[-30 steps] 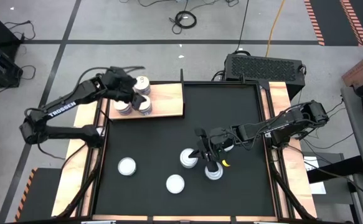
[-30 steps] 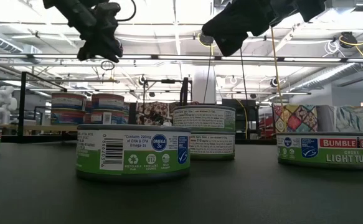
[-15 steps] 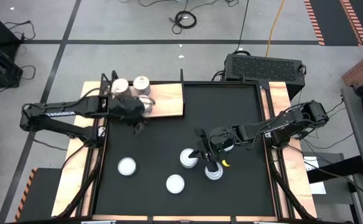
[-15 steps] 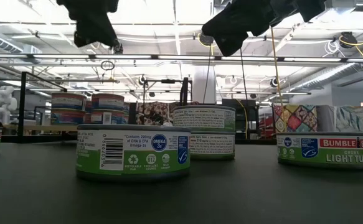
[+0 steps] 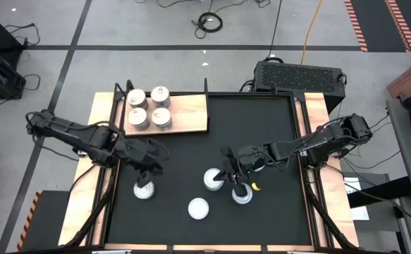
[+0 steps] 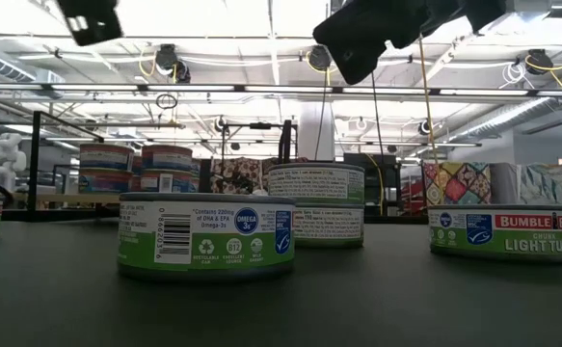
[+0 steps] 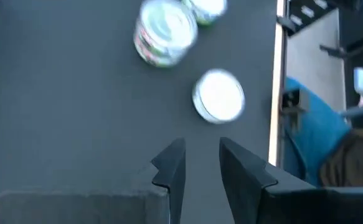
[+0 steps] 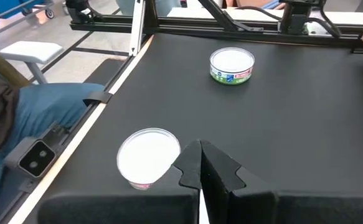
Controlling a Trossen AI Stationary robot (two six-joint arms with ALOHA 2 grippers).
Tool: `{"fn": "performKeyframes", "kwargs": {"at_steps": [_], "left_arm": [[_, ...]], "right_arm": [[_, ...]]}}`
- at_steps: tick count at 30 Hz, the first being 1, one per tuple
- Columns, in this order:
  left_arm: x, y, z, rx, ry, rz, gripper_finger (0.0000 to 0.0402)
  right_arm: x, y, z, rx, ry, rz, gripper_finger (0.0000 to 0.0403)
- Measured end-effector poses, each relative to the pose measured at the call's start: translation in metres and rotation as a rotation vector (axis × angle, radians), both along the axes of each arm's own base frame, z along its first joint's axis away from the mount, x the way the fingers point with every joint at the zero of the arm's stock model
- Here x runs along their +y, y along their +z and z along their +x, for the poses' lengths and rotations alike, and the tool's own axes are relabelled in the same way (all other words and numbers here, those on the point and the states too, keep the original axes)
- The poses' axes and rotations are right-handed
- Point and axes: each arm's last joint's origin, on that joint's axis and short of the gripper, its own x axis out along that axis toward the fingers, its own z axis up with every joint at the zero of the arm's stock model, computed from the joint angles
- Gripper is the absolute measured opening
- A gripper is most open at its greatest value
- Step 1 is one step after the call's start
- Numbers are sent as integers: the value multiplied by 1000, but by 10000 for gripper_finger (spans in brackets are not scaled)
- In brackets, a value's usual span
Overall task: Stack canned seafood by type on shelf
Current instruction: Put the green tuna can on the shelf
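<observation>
The wooden shelf (image 5: 184, 113) lies at the table's far left and carries several tins (image 5: 149, 107) standing on their bases. Four more tins stand on the black mat: a white-topped one at near left (image 5: 144, 190), one near the front (image 5: 198, 207) and two stacked in the middle (image 5: 212, 179). Another tin (image 5: 243, 197) shows partly under my right arm. My left gripper (image 5: 149, 171) is open and empty (image 7: 202, 149), just on the far side of the near-left tin. My right gripper (image 5: 235, 180) is shut (image 8: 200, 155) and hovers between the middle tins.
In the low view a green-labelled tin (image 6: 206, 236) stands closest, a Bumble Bee tin (image 6: 502, 231) at the right, and a stack of two tins behind. A black box (image 5: 300, 74) sits beyond the far edge. Bare mat lies at the far right (image 5: 254, 120).
My left gripper has left the tins on the shelf and swung toward the table's near edge, and now stands by the near-left tin on the mat. The shelf tins stay where they were, now uncovered.
</observation>
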Motion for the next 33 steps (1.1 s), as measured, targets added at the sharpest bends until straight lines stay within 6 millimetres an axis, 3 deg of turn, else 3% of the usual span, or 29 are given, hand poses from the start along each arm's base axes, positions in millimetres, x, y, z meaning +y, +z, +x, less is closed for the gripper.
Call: {"fn": "performKeyframes", "kwargs": {"at_steps": [10,18,23,29,33], "left_arm": [[-21,-21,-24,319,97,17,98],[-30,-44,-18,467,56,102,98],[-29,-74,-25,589,16,84,98],[-18,-89,-39,567,24,148,98],[-11,-107,-47,574,0,88,98]], "right_arm": [[15,1,-4,8,31,39,0],[25,-3,-8,48,62,40,0],[25,-4,-9,62,60,39,0],[21,-4,-7,49,64,9,0],[19,-4,-7,50,56,7,0]]}}
